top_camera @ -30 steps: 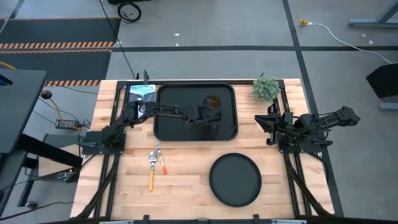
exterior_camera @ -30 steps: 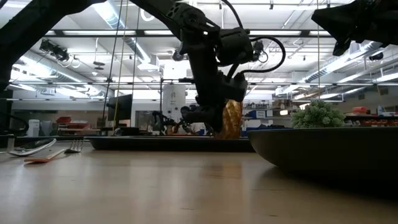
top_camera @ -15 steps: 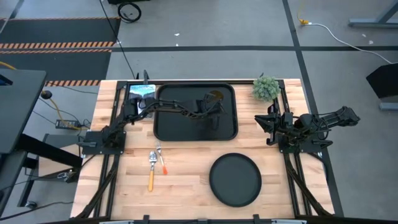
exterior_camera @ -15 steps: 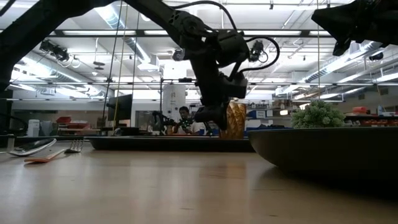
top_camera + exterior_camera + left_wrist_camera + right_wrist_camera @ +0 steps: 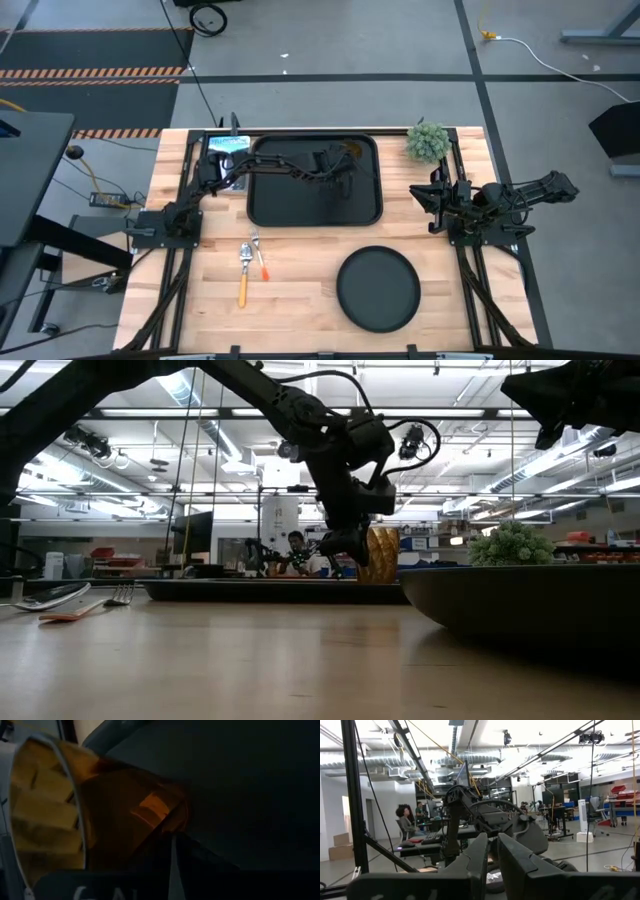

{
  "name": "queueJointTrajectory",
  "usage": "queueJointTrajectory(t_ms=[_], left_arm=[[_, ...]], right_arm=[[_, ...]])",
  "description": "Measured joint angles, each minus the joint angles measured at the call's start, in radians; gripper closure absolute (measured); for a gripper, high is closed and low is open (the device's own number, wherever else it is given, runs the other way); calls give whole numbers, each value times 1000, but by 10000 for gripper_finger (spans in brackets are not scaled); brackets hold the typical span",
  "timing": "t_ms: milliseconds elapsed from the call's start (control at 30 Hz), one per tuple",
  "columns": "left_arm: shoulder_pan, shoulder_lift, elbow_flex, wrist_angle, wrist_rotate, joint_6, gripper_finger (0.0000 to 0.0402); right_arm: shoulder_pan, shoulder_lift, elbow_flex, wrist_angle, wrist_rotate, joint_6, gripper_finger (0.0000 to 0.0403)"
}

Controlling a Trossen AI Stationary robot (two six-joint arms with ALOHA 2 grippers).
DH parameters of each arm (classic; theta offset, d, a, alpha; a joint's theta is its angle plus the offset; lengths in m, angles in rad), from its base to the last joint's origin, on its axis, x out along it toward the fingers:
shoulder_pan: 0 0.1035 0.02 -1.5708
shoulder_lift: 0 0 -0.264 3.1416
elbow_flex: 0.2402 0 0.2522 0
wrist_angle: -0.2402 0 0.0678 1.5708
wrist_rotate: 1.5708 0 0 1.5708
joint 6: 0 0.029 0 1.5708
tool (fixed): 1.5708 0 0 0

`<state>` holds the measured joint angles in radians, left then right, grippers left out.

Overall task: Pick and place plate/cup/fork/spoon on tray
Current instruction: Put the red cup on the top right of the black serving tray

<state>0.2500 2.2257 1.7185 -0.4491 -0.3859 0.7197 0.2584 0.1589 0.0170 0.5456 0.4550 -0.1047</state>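
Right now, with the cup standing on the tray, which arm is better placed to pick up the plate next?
The right, probably. The plate lies at the table's front right, nearer the right gripper, which waits beside the tray. The left gripper hangs above the tray by the cup.

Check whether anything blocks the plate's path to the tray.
Nothing visible does. The plate sits on bare table in front of the tray. The left gripper hovers over the tray's right part beside the cup; the rest of the tray floor looks bare.

Amber translucent glass cup (image 5: 90, 815), matte blk tray (image 5: 268, 205), wood table (image 5: 300, 290).
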Motion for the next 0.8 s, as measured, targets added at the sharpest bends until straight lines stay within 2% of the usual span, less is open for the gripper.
queueJointTrajectory(t_ms=[133, 267, 667, 800], left_arm=[[18, 0, 0, 29, 2, 0, 368], [30, 0, 0, 32, 52, 0, 368], [35, 0, 0, 83, 39, 7, 378], [28, 0, 1, 35, 40, 8, 386]], right_arm=[[0, 0, 0, 1, 0, -1, 353], [0, 0, 0, 1, 0, -2, 353], [0, 0, 0, 7, 0, -4, 353], [0, 0, 0, 7, 0, -4, 353]])
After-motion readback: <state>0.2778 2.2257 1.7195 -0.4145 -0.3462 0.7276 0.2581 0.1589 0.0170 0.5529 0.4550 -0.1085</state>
